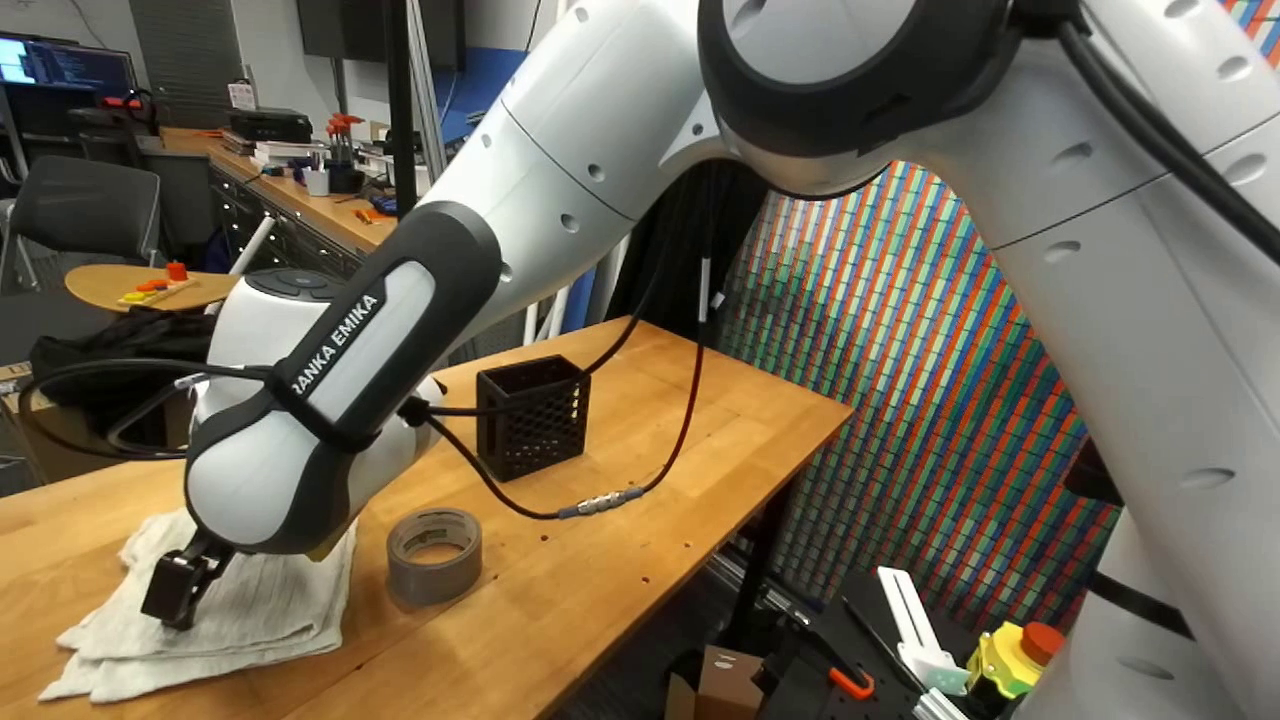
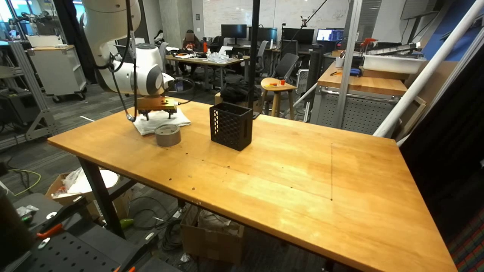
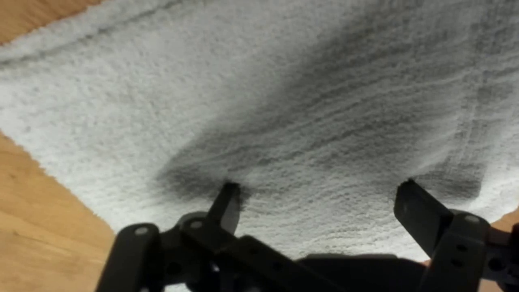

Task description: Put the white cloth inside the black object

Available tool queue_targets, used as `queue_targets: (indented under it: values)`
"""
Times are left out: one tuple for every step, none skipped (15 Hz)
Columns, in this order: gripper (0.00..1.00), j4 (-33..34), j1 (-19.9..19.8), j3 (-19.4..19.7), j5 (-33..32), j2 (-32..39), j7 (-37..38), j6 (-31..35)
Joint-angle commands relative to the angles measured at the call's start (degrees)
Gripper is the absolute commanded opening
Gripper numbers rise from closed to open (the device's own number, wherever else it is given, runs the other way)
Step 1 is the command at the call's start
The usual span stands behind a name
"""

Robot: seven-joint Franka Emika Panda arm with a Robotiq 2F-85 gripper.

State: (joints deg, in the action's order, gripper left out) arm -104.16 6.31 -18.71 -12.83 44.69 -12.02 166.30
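The white cloth [image 1: 280, 610] lies folded and flat on the wooden table; it also shows in an exterior view [image 2: 180, 120] and fills most of the wrist view [image 3: 243, 101]. My gripper [image 3: 320, 184] points down over the cloth with its fingers wide apart and nothing between them but the cloth surface below. The fingertips are at or very near the cloth; I cannot tell whether they press on it. The gripper also shows in an exterior view [image 2: 159, 116]. The black object is an open-topped black crate with perforated sides [image 1: 532, 425], upright on the table [image 2: 231, 126].
A roll of grey tape [image 1: 435, 575] lies on the table right beside the cloth, also in an exterior view [image 2: 168, 136]. Cables [image 1: 600, 503] hang from the arm in front of the crate. The table's edge [image 2: 211, 206] runs past tape and crate.
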Motion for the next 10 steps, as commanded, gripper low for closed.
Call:
queue_targets:
  values:
    - [1.00, 0.3, -0.1, 0.0, 2.6, 1.2, -2.4, -1.8]
    - [1.00, 0.2, -0.3, -0.3, 3.1, 1.4, -2.5, -1.8]
    - [1.00, 0.1, -0.3, -0.4, 3.5, 1.5, -2.5, -1.6]
    - [1.00, 0.1, -0.1, -0.3, 3.8, 1.6, -2.4, -1.4]
    - [0.90, -0.1, 0.3, 0.1, 3.9, 1.3, -2.0, -1.1]
    - [0.73, -0.2, 0.8, 0.6, 3.8, 1.1, -1.8, -0.8]
    - [0.66, -0.5, 1.1, 0.9, 3.8, 0.8, -1.4, -0.7]
    - [0.59, -0.8, 1.3, 1.0, 3.8, 0.6, -1.2, -0.5]
    - [0.50, -1.1, 1.4, 1.2, 3.8, 0.5, -1.0, -0.2]
    - [0.41, -1.5, 1.4, 1.1, 3.9, 0.2, -0.9, 0.0]
